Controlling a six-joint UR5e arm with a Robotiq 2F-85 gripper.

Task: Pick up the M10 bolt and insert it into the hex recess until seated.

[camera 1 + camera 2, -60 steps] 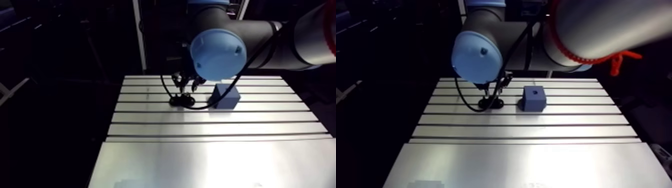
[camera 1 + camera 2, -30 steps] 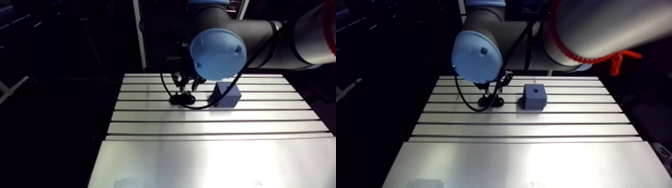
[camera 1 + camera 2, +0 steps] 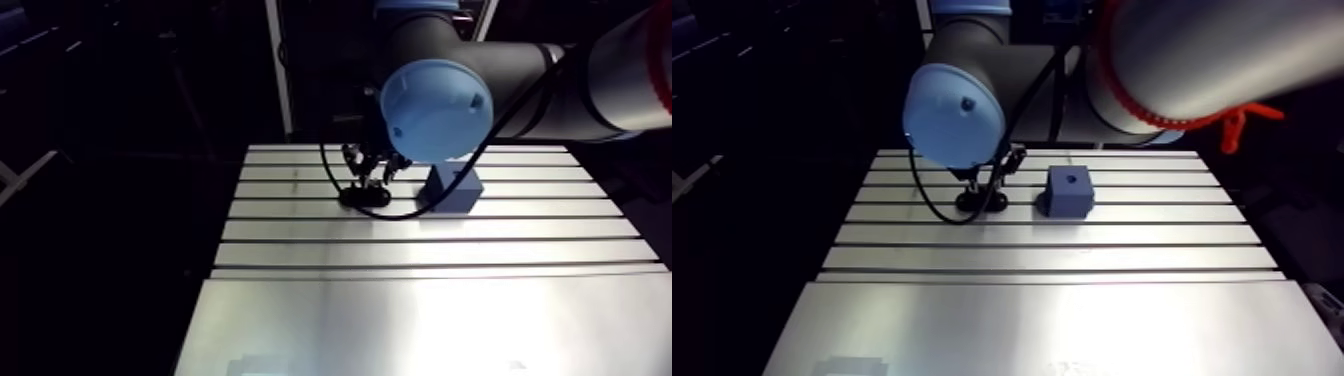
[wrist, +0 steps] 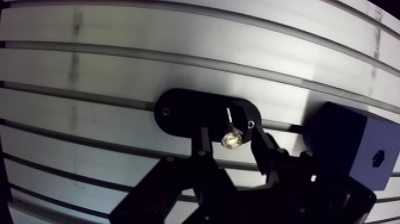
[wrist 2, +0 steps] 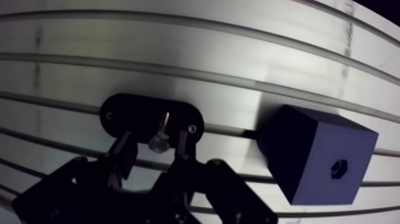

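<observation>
Lying just beside the fingers point(image 4: 260, 149) is a blue block point(image 5: 315, 155). The bolt point(image 4: 231, 140) stands on a black plate point(image 4: 184, 110), between the spread fingers.

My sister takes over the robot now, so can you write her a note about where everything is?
The gripper is open, fingers either side of the bolt, not closed on it.
The bolt stands in the black holder on the table.
The blue block sits beside the holder, hex hole empty.
Done: lined up at the bolt.
Left: grip, lift, carry over, push in until seated.
</observation>
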